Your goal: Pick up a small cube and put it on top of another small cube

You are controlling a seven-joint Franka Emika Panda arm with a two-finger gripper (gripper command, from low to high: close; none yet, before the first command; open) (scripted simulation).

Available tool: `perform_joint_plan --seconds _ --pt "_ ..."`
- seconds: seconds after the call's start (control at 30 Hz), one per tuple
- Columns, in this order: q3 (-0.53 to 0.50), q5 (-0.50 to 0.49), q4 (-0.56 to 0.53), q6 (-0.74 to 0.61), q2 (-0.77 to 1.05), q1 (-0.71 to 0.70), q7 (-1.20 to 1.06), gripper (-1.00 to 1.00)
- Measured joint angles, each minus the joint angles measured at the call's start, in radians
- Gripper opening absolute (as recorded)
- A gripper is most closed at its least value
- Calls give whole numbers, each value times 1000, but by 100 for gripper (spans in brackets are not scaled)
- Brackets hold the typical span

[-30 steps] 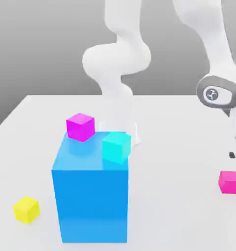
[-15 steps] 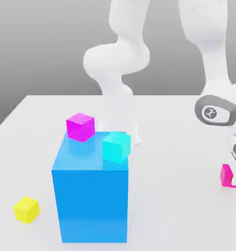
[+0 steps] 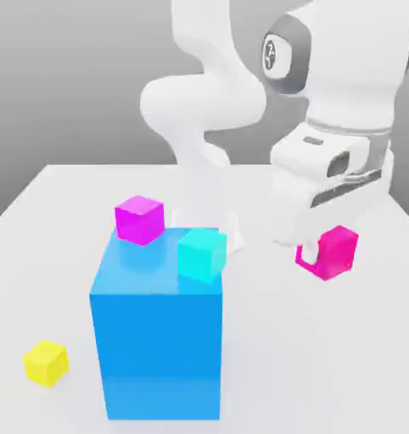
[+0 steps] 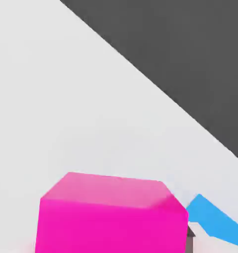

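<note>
Gripper [image 3: 311, 251] closed on the pink cube [image 3: 333, 254], held up off the table [image 3: 267, 339], right of the blue block [image 3: 157, 352] in the exterior view. Far-side grip hard to judge. Risk: swinging in low clips the block or knocks the cyan cube [image 3: 202, 254]; an off-centre grip could let the cube twist.

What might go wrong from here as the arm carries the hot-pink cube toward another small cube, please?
The gripper holds the hot-pink cube roughly level, but if it twists it might land on an edge rather than flat.

The cyan cube sits at the near edge of the big blue block; a nudge could perhaps push it off.

The magenta cube shares that top, so a low approach might bump it.
</note>
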Motion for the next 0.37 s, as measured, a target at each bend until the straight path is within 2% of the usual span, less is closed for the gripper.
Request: perform_joint_plan --seconds 0.1,0.23,0.27,0.37 --pt "-62 -1 29 -125 -95 -82 53 -100" --pt "-82 0 -47 -26 -73 -110 66 -100" --pt "-82 0 -64 1 -64 -111 66 100" --pt "-82 0 -64 1 -64 -111 66 100"
